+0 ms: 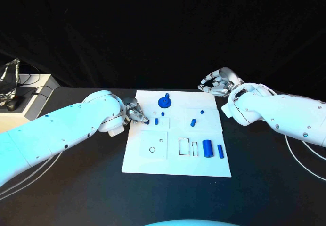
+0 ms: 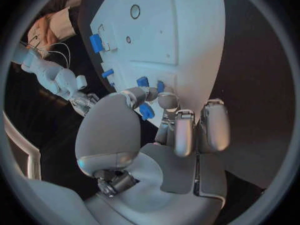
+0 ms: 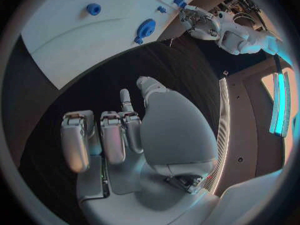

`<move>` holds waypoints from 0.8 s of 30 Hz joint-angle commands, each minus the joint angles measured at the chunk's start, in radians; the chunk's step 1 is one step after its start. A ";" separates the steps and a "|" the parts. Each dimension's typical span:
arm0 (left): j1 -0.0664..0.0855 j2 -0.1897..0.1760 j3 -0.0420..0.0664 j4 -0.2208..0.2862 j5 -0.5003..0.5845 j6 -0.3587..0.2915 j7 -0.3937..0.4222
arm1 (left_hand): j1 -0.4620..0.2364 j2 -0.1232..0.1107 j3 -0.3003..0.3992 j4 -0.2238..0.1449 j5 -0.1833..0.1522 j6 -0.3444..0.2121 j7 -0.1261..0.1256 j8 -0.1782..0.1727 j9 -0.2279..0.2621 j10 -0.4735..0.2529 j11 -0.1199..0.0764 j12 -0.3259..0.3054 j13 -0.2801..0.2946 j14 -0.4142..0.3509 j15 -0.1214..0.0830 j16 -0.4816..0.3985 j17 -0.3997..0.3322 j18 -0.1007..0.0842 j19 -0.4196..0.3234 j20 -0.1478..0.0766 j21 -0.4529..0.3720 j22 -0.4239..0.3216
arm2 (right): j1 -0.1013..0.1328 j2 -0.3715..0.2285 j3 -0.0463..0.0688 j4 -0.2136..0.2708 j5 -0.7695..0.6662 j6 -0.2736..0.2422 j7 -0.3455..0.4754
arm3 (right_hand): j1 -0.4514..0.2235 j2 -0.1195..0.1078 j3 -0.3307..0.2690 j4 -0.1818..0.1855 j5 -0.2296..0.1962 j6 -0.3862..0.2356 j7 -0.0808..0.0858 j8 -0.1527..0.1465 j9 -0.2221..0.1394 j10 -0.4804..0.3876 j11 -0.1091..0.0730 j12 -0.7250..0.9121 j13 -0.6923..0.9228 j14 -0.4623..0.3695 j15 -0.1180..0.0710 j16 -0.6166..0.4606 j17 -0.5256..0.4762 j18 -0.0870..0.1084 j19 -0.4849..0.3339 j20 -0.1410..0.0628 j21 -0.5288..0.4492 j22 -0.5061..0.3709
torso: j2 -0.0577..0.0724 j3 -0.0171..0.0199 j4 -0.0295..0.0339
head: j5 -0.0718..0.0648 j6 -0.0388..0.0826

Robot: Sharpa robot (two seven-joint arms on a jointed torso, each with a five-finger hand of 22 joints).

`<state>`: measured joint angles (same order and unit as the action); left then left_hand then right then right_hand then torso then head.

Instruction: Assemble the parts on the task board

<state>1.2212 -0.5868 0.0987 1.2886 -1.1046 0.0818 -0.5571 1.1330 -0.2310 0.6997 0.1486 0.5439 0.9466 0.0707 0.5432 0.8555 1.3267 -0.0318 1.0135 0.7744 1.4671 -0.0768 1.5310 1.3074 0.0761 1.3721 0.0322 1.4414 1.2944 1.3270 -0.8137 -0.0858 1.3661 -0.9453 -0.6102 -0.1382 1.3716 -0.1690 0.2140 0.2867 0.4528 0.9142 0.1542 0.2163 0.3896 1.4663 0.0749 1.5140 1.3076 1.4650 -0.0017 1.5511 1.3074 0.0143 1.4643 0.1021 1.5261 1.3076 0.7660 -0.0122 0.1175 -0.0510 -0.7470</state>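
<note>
The white task board (image 1: 176, 160) lies in the middle of the black table. On it are a blue gear (image 1: 165, 101) at the far end, small blue pegs (image 1: 156, 121) (image 1: 201, 112) (image 1: 193, 122), and a blue cylinder (image 1: 207, 148) with a thin rod (image 1: 220, 150) beside the rectangular slots. My left hand (image 1: 134, 114) is at the board's left edge. Its thumb and a finger pinch a small blue part (image 2: 147, 111) just above the board (image 2: 187, 35), close to two pegs (image 2: 142, 81) (image 2: 160, 86). My right hand (image 1: 217, 83) hovers past the far right corner, holding nothing, fingers apart (image 3: 119, 135).
A white box (image 1: 27, 96) with cables and a dark device stands off the table's far left. Thin cables (image 1: 299, 150) hang along the right side. A round hole (image 1: 152, 149) marks the board's near left. Bare black table surrounds the board.
</note>
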 commanded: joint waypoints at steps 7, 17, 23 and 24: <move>-0.009 0.016 -0.007 -0.012 0.007 0.029 -0.007 | -0.011 0.011 0.092 -0.099 -0.010 0.029 -0.027 0.003 0.022 0.009 0.001 0.007 0.003 0.082 -0.008 0.004 0.176 -0.011 0.007 -0.002 0.001 0.002 | -0.001 -0.001 0.000 0.003 -0.010 0.006 0.011 | -0.007 -0.014 0.011 -0.001 0.006 -0.006 -0.002 0.008 0.004 0.047 -0.006 -0.007 0.209 0.088 -0.004 -0.005 0.188 0.000 0.082 -0.005 -0.008 0.223 | 0.001 -0.0010 0.0005 | -0.002 -0.003; -0.009 0.021 -0.008 -0.017 0.014 0.051 -0.008 | -0.027 -0.003 0.054 -0.086 -0.011 0.029 -0.034 0.002 0.025 0.010 -0.004 0.008 0.008 0.082 -0.011 0.005 0.178 -0.011 0.007 -0.005 -0.001 0.002 | -0.001 -0.001 0.000 0.002 -0.011 0.006 0.012 | -0.007 -0.014 0.011 -0.001 0.006 -0.006 -0.002 0.008 0.004 0.047 -0.006 -0.007 0.209 0.088 -0.004 -0.005 0.188 0.000 0.082 -0.005 -0.008 0.223 | -0.001 -0.0013 0.0008 | -0.004 -0.008; -0.009 0.022 -0.008 -0.019 0.016 0.054 -0.008 | -0.046 -0.010 0.014 -0.060 -0.011 0.035 -0.039 -0.003 0.022 0.010 -0.007 0.009 0.010 0.082 -0.014 0.005 0.178 -0.011 0.007 -0.008 -0.003 0.001 | -0.001 -0.001 0.000 0.003 -0.011 0.005 0.012 | -0.007 -0.014 0.011 -0.001 0.006 -0.006 -0.002 0.008 0.004 0.047 -0.006 -0.007 0.209 0.088 -0.004 -0.005 0.188 0.000 0.082 -0.005 -0.008 0.223 | -0.001 -0.0010 0.0011 | -0.004 -0.008; -0.009 0.022 -0.008 -0.019 0.016 0.053 -0.008 | -0.050 -0.010 0.005 -0.053 -0.011 0.037 -0.040 -0.005 0.020 0.009 -0.008 0.009 0.011 0.082 -0.015 0.005 0.178 -0.011 0.008 -0.008 -0.003 0.001 | -0.001 -0.001 0.000 0.003 -0.011 0.005 0.012 | -0.007 -0.014 0.011 -0.001 0.006 -0.006 -0.002 0.008 0.004 0.047 -0.006 -0.007 0.209 0.088 -0.004 -0.005 0.188 0.000 0.082 -0.005 -0.008 0.223 | -0.001 -0.0011 0.0013 | -0.005 -0.008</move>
<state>1.2237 -0.5720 0.0992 1.2684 -1.1024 0.0906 -0.5571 1.0932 -0.2384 0.7158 0.0912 0.5325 0.9565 0.0611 0.5433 0.8798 1.3338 -0.0320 1.0166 0.7843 1.4670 -0.0839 1.5313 1.3074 0.0760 1.3757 0.0285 1.4414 1.2955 1.3269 -0.8149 -0.0858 1.3669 -0.9456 -0.6103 -0.1376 1.3635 -0.1770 0.2214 0.2857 0.4528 0.9142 0.1542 0.2204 0.3923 1.4663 0.0749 1.5139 1.3073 1.4650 -0.0017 1.5511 1.3074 0.0143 1.4643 0.1021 1.5218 1.3074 0.7653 -0.0131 0.1183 -0.0550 -0.7545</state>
